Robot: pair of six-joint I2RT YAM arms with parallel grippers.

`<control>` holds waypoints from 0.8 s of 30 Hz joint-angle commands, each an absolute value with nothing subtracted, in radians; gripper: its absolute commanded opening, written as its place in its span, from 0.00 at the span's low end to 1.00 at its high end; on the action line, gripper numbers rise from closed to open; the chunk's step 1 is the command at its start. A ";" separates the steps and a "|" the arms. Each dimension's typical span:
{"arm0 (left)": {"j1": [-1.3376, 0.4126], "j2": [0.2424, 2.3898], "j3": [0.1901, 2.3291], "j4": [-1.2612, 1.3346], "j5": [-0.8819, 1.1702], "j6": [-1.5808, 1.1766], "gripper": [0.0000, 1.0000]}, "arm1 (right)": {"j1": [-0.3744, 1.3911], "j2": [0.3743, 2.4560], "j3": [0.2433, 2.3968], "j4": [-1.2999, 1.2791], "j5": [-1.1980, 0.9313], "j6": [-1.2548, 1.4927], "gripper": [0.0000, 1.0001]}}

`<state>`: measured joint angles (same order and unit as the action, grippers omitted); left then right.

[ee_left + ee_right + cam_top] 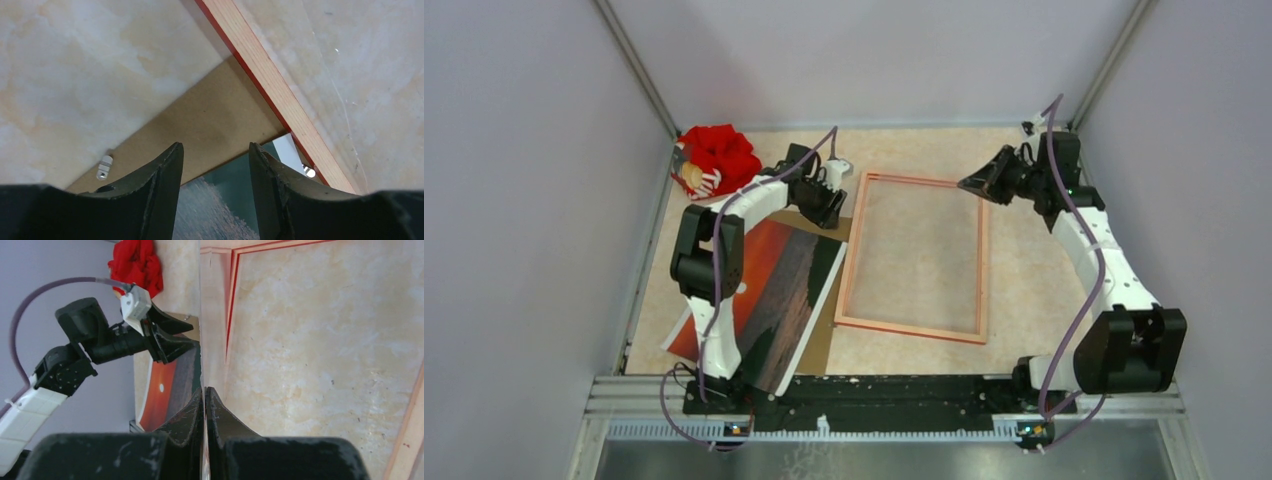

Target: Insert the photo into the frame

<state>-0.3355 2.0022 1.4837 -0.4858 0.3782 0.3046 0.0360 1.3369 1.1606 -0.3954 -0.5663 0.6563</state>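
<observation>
The frame (pixel 914 328) lies flat mid-table with its pale wood back up and its red edges showing. The photo (pixel 774 290) lies face up to its left, on the brown backing panel (pixel 819 350). My left gripper (pixel 829 210) is open and empty, low over the photo's far corner. In the left wrist view its fingers (pixel 165 170) straddle the photo (pixel 215 200), next to the frame's rail (pixel 270 85). My right gripper (pixel 969 185) is at the frame's far right corner. It is shut (pixel 204 388) on a thin clear sheet (pixel 200 315) seen edge-on.
A red cloth bundle (pixel 719 155) lies in the far left corner. A small white clip (pixel 104 167) sits at the backing panel's edge. Grey walls enclose the table on three sides. The arm bases and a metal rail (pixel 884 395) run along the near edge.
</observation>
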 commanded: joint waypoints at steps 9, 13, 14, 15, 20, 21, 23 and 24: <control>-0.342 1.858 1.388 -0.465 0.428 0.344 0.56 | 0.066 1.387 1.195 -0.372 -0.545 0.718 0.26; -0.339 1.828 1.368 -0.464 0.434 0.343 0.56 | 0.052 1.417 1.143 -0.439 -0.522 0.657 0.34; -0.339 1.821 1.362 -0.463 0.435 0.345 0.56 | 0.044 1.408 1.107 -0.425 -0.525 0.657 0.36; -0.340 1.817 1.358 -0.461 0.436 0.346 0.56 | 0.031 1.397 1.070 -0.407 -0.532 0.661 0.40; -0.339 1.809 1.343 -0.465 0.435 0.353 0.56 | -0.029 1.324 0.932 -0.387 -0.553 0.655 0.54; -0.339 1.808 1.343 -0.465 0.435 0.354 0.56 | -0.036 1.317 0.916 -0.393 -0.556 0.651 0.55; -0.338 1.809 1.343 -0.467 0.438 0.354 0.56 | -0.045 1.291 0.884 -0.402 -0.563 0.642 0.57; -0.339 1.809 1.343 -0.468 0.439 0.353 0.56 | -0.049 1.278 0.866 -0.398 -0.569 0.642 0.57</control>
<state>-0.3420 1.8500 1.3544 -0.4789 0.4122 0.3401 -0.0341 1.3746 0.8963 -0.4137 -0.5365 0.6685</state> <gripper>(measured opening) 0.561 0.560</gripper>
